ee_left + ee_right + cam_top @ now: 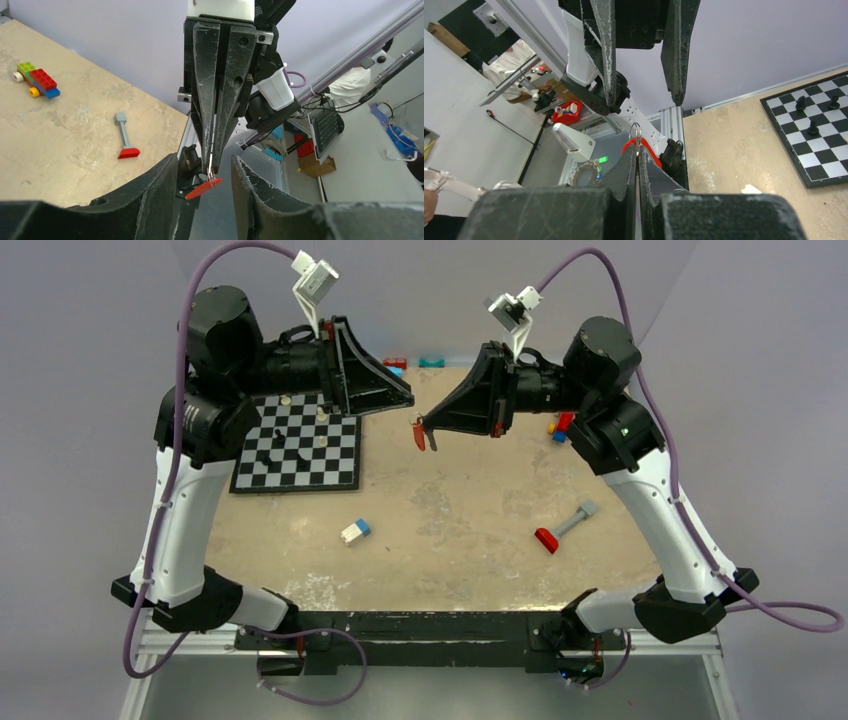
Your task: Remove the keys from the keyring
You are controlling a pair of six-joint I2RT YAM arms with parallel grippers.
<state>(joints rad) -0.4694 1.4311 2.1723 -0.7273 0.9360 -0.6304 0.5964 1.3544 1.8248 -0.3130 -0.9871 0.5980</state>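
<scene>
A thin metal keyring (636, 131) with a flat red key (202, 189) hanging from it is pinched in my right gripper (637, 150), which is shut on the ring in mid-air above the table's middle. In the top view the red key (420, 437) dangles below the right gripper (422, 423). My left gripper (204, 160) faces it tip to tip and is open. Its two fingers (150, 200) stand either side of the key without touching it. From the right wrist view the left gripper (644, 105) hangs just above the ring with its jaws apart.
A chessboard (300, 445) with several pieces lies at the back left under the left arm. A white and blue block (355, 531), a grey and red piece (565, 527) and a toy brick car (562, 427) lie on the sandy tabletop (470, 510).
</scene>
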